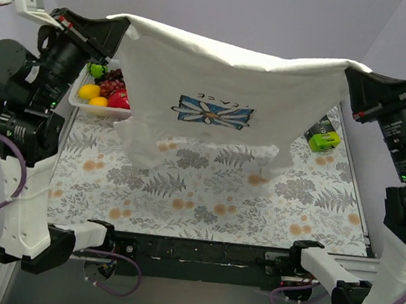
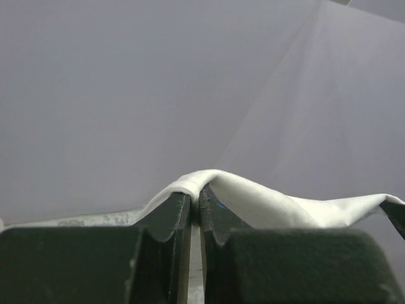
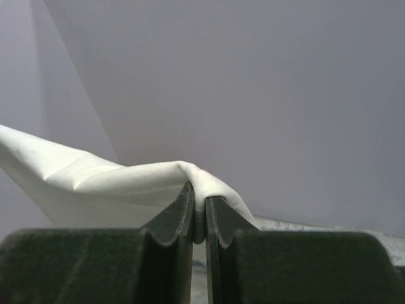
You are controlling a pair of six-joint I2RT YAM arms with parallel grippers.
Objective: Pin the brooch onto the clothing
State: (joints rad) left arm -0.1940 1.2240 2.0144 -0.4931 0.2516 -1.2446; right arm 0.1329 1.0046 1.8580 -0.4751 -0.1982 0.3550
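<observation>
The white T-shirt (image 1: 224, 89) hangs stretched in the air between my two grippers, its blue flower logo (image 1: 214, 112) facing the camera. My left gripper (image 1: 122, 27) is shut on the shirt's upper left corner; in the left wrist view its jaws (image 2: 196, 202) pinch a fold of white cloth (image 2: 266, 202). My right gripper (image 1: 353, 73) is shut on the upper right corner; in the right wrist view it (image 3: 199, 199) pinches the cloth (image 3: 114, 183). The shirt's lower edge hangs just above the tablecloth. The brooch is out of view.
A white tray of toy fruit (image 1: 104, 92) stands at the back left, partly behind the shirt. A green and black object (image 1: 323, 138) lies at the back right. The floral tablecloth (image 1: 205, 196) covers the table. Grey walls stand behind.
</observation>
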